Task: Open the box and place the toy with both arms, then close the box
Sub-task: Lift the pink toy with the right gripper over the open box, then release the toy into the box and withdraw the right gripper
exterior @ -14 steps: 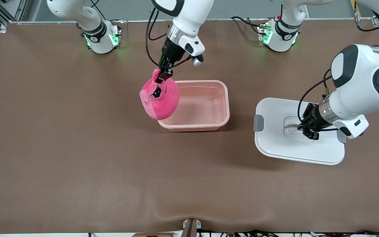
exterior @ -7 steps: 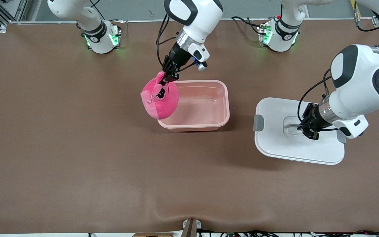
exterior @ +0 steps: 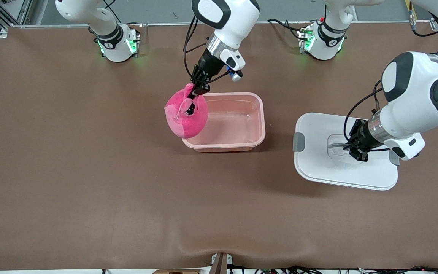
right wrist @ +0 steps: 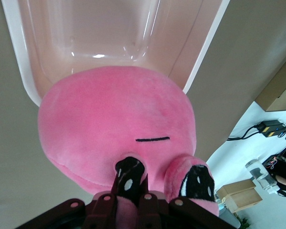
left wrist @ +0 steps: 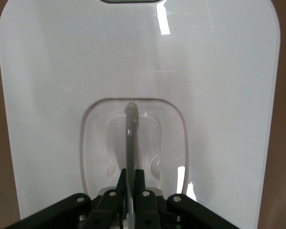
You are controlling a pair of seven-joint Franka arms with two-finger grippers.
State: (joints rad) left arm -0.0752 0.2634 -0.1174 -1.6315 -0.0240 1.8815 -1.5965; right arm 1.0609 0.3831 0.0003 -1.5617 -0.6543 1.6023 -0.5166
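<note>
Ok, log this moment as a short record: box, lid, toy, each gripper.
box: pink tub, open, nothing inside
lid: white lid, off the box, in the air at the left arm's end
toy: pink plush, in the air over the box's rim at the right arm's end
right gripper: jaws shut on the toy
left gripper: jaws shut on the lid's handle

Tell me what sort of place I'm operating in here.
Most likely a robotics lab workcell, not a home: two arm bases bolted at the edge of a brown-covered table, loose cables along its edge, and cardboard boxes on the floor.
</note>
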